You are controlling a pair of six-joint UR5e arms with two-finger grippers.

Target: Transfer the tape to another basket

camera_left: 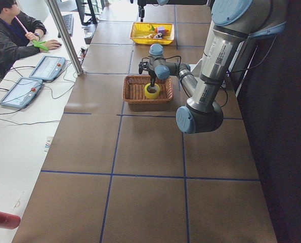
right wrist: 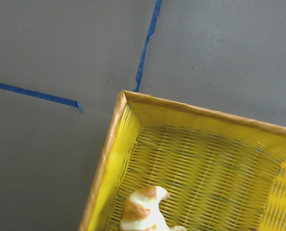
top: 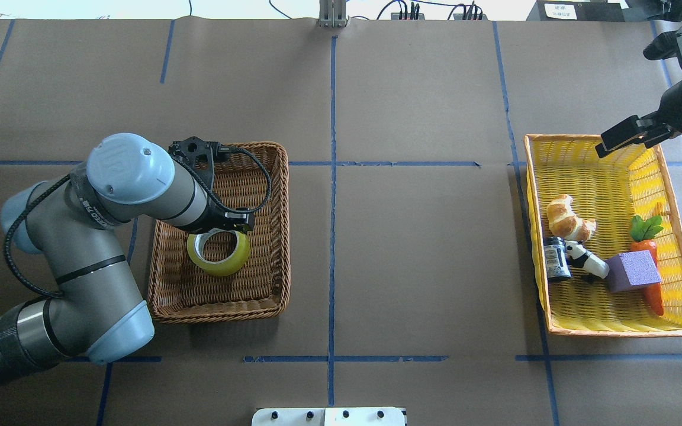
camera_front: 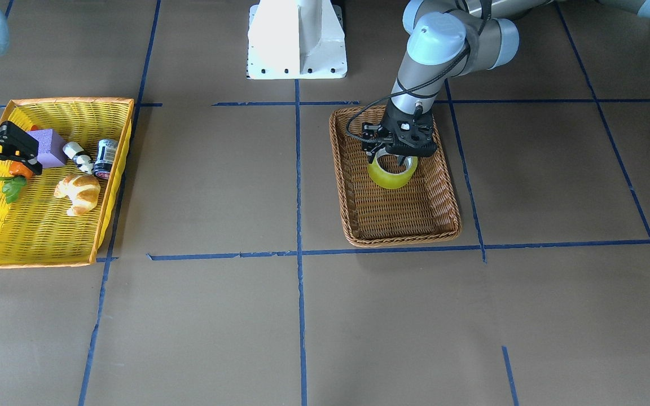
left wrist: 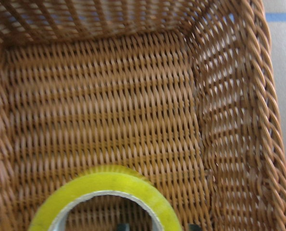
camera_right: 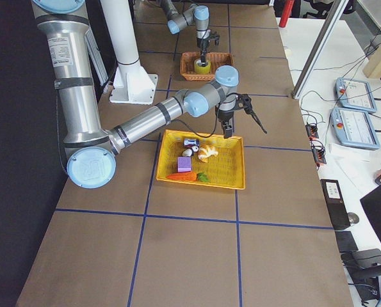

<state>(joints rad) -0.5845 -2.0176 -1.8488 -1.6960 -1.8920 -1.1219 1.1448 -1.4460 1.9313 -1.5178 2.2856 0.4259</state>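
The tape (camera_front: 392,176) sits inside the brown wicker basket (camera_front: 404,239), roughly mid-floor and a little toward the robot's end, clear of all four walls. The left gripper (camera_front: 395,158) stands directly above it, pointing straight down. In the left wrist view one finger shows inside the roll's white-grey core and the other outside the yellow wall, so the claw straddles the roll's right wall. It is already opening to let go of that wall, and the roll's underside bears on the weave. Judged from this layout, the step in hand is the set-down. To do it well, with the roll already resting flat on the basket floor, the arm should spread the fingers fully before any upward move. The retreat should go straight up, because the inner finger sits within the core and any sideways drift would drag or tip the roll. A slanted lift could also snag a fingertip in the wicker. The right gripper (top: 625,137) hangs released, grasping nothing, over the far corner of the yellow basket (camera_front: 71,101). That basket holds a croissant (camera_front: 79,193), a purple block (camera_front: 48,148), a panda figure (camera_front: 79,158), a small dark jar (camera_front: 105,158) and a toy carrot (top: 652,290), all well apart from the tape.
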